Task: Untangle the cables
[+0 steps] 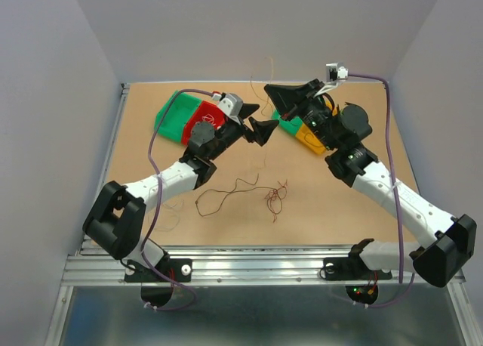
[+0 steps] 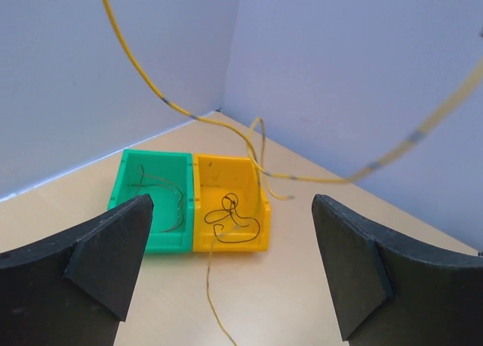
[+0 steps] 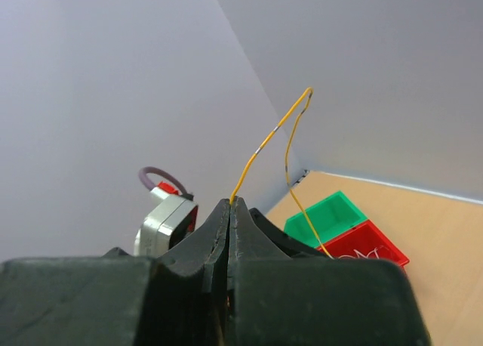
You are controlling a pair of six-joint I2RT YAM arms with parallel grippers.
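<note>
Right tool (image 3: 230, 208): jaws pressed together, pinching a yellow strand (image 3: 260, 146) at the very tips. It is raised over the back middle of the bench (image 1: 339, 210). The strand climbs from the pinch, bends over at its top and drops back down.

Left tool (image 2: 232, 202): spread wide, nothing between its fingers (image 2: 113, 255). It hangs in the air just left of the right tool. In its wrist view the yellow strand arcs across overhead, and one length runs down between the fingers with no visible contact.

Beyond the left tool, a green bin (image 2: 162, 245) and a yellow bin (image 2: 241, 247) stand side by side, touching. A looped dark wire (image 2: 230, 221) lies in the yellow one, a thin wire (image 2: 162, 199) in the green.

Far left: second green bin (image 1: 172, 113) against a red bin (image 1: 202, 121).

Near middle of the bench: loose brown strand (image 1: 226, 195). A reddish clump (image 1: 274, 200) lies just to its right.
</note>
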